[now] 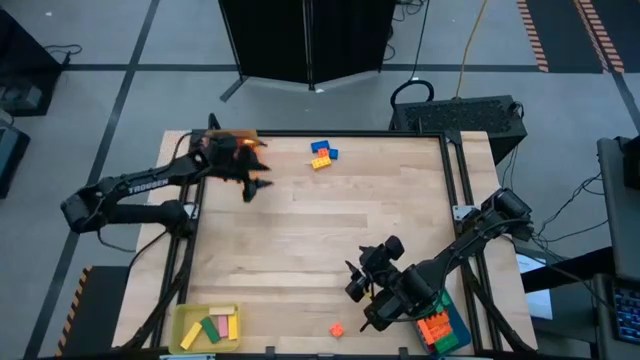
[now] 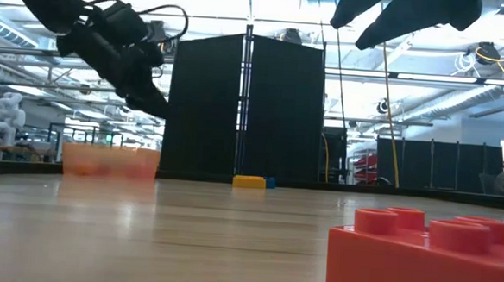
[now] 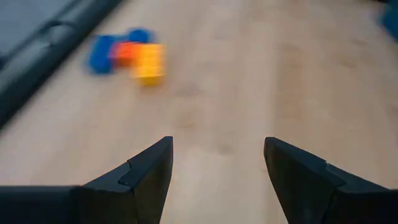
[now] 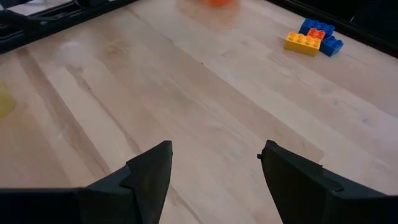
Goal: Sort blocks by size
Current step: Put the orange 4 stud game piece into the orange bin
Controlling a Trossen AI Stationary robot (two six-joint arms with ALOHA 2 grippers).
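A small cluster of blue, orange and yellow blocks (image 1: 322, 154) (image 3: 127, 55) (image 4: 313, 37) lies on the wooden table near its far edge. One orange block (image 1: 337, 329) (image 2: 427, 254) sits alone by the near edge. My left gripper (image 1: 252, 188) (image 3: 217, 146) hangs open above the table's far left, beside the orange tray (image 1: 232, 140), with nothing between its fingers. My right gripper (image 1: 356, 280) (image 4: 214, 149) hangs open over the near right part of the table, also with nothing in it.
A yellow tray (image 1: 205, 328) at the near left corner holds yellow, green and pink blocks. A blue tray (image 1: 445, 328) at the near right, partly under my right arm, holds orange and green blocks. Bare wood spans the table's middle (image 1: 320, 230).
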